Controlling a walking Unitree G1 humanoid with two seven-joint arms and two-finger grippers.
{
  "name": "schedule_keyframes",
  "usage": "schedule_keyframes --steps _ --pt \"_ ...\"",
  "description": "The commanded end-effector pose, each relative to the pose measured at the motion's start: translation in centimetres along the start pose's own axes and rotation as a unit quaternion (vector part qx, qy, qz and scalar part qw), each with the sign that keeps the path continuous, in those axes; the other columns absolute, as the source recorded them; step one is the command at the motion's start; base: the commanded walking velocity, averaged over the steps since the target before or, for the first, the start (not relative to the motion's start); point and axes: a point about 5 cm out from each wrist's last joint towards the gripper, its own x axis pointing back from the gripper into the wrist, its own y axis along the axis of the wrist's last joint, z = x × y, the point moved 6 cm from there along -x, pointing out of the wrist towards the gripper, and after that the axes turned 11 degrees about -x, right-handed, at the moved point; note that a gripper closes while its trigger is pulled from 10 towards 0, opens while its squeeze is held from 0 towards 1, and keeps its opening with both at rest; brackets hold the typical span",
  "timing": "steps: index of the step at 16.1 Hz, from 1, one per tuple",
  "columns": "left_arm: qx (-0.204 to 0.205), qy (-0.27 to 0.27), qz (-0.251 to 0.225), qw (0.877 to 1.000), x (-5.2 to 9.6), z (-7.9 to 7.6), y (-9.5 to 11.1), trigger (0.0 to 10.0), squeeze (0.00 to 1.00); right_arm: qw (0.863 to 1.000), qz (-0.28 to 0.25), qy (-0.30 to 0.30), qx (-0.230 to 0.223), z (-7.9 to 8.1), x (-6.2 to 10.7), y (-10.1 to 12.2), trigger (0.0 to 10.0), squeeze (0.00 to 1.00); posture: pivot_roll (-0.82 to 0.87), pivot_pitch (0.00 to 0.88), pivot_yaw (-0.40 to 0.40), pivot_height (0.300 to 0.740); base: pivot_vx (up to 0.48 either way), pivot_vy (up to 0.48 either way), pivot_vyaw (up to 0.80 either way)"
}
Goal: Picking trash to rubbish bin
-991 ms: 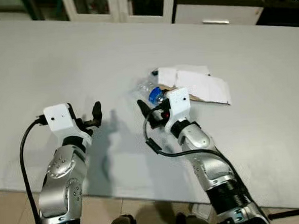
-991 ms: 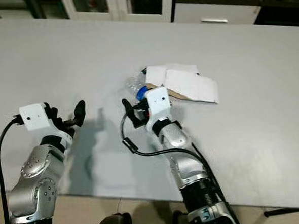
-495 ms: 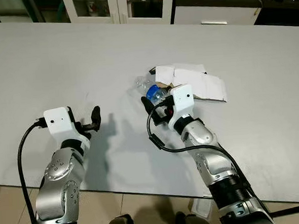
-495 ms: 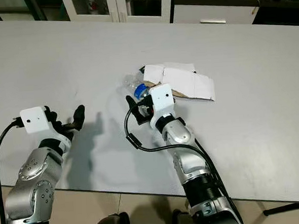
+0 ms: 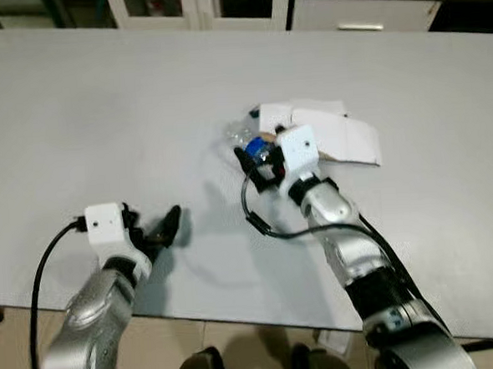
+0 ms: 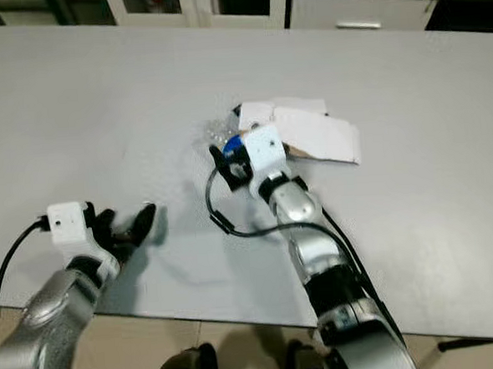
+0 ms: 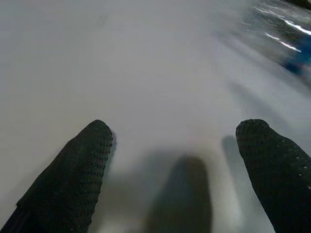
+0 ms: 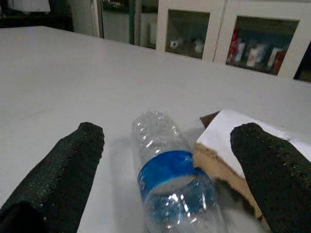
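A broad, matte pale-grey table (image 5: 99, 101) spans the scene, its smooth top bare apart from one small cluster of rubbish right of centre. Beyond its far edge stand white cabinets with glass doors (image 8: 209, 34), small items blurred on their shelves. The biggest piece of rubbish is a flattened piece of cardboard (image 5: 331, 137), white on its upper face with a torn, fibrous brown edge, lying flat on the table. Touching its left edge lies a clear plastic bottle (image 8: 172, 177), on its side, ribbed and crinkled, with a blue label band around its middle. The right gripper (image 5: 253, 161) reaches low over the table to the bottle, its two black, finely dimpled fingers (image 8: 58, 170) spread wide, one on either side of the bottle and not closed on it; the cardboard sits just inside the far finger and crowds that side. The left gripper (image 5: 153, 230) hovers near the table's front edge, well apart from the rubbish, its textured fingers (image 7: 73, 174) parted wide over bare tabletop.
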Motion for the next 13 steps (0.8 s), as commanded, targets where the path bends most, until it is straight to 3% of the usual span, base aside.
schedule_keyframes --steps 1,6,13 --pt "0.004 -0.046 -0.002 0.999 0.6 -1.8 0.0 10.0 0.00 1.000 0.001 -0.004 0.006 -0.3 -0.1 -0.1 10.0 0.00 0.10 0.225 0.044 0.740 0.000 0.000 0.00" --pt "-0.021 -0.107 0.026 0.994 2.1 -3.8 0.6 10.0 0.00 1.000 -0.005 -0.005 0.011 -0.9 -0.4 0.1 10.0 0.00 0.13 0.245 0.061 0.740 0.000 0.000 0.00" --pt "-0.031 -0.116 0.036 0.992 3.0 -3.6 1.0 10.0 0.00 0.998 0.037 0.045 -0.018 -0.4 -0.6 -1.3 10.0 0.00 0.14 0.254 0.061 0.740 0.000 0.000 0.00"
